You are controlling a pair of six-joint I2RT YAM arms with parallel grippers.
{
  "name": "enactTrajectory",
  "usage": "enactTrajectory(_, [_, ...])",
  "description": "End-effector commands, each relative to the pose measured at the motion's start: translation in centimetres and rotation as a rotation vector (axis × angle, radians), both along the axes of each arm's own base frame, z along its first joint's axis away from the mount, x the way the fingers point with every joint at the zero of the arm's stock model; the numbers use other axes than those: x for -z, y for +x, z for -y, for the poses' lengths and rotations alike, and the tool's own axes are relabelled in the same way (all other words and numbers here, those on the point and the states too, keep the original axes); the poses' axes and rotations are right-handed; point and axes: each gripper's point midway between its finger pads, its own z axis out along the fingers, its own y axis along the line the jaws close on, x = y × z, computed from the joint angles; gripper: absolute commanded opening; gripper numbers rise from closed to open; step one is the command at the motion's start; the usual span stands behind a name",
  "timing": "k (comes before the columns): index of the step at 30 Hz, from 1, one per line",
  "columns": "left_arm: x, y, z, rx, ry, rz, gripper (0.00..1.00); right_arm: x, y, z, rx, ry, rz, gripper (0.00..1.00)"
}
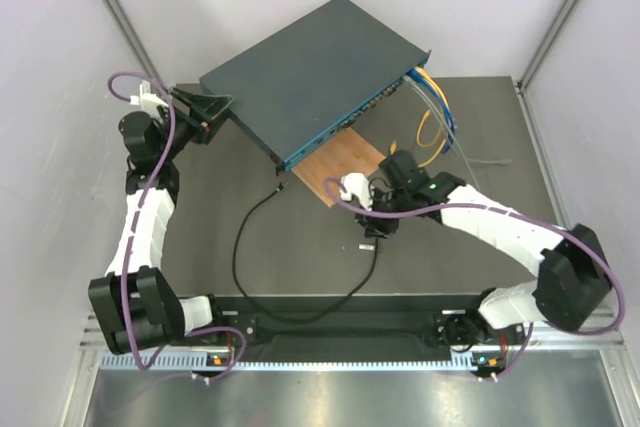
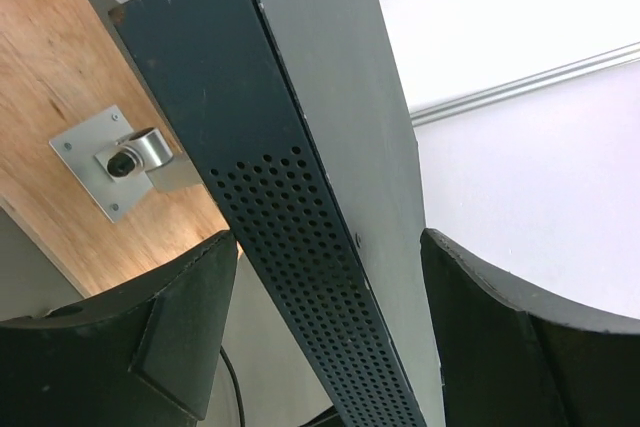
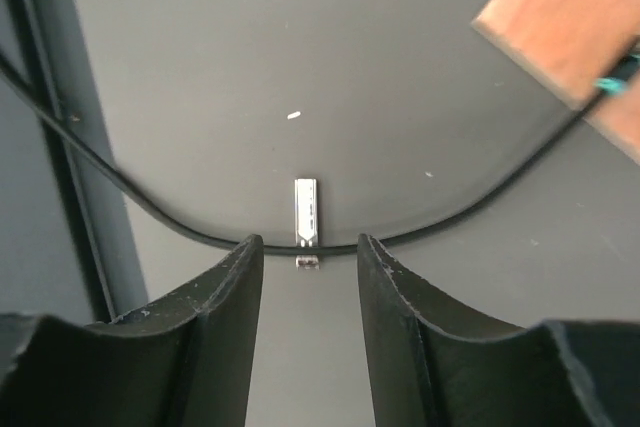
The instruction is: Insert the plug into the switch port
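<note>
The right gripper point(image 3: 311, 242) hangs spread and empty over the black cable point(image 1: 236, 252), apparently lining up to lift it. The plug point(image 1: 281, 188) lies loose beside the wooden board point(image 1: 340, 162), just short of the ports point(image 1: 365, 110). Beyond, the left gripper point(image 2: 328, 242) straddles the switch point(image 1: 310, 67) edge, fingers spread, likely to steady it.

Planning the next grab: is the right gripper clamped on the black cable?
No, the right gripper stands open, the black cable crossing its gap.
</note>
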Motion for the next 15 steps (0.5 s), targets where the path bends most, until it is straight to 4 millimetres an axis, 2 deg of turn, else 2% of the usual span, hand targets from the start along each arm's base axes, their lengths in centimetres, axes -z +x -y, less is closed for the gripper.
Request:
enactTrajectory(1, [-5.6, -1.4, -0.5, -0.035, 0.053, 0.201, 0.78, 2.0, 1.7, -1.3, -0.01, -0.052, 0.084, 0.41])
enactTrajectory(4, [-6.1, -1.9, -0.6, -0.036, 0.071, 0.219, 0.78, 4.5, 1.2, -2.0, -0.045, -0.108, 0.06, 0.41])
enactTrajectory(7, [-6.5, -2.3, -0.6, -0.039, 0.083, 0.236, 0.79, 6.2, 1.1, -2.2, -0.057, -0.14, 0.038, 0.4])
enactTrajectory(15, [-6.6, -2.5, -0.5, -0.038, 0.102, 0.246, 0.81, 8.7, 0.5, -1.6, -0.087, -0.209, -0.003, 0.42])
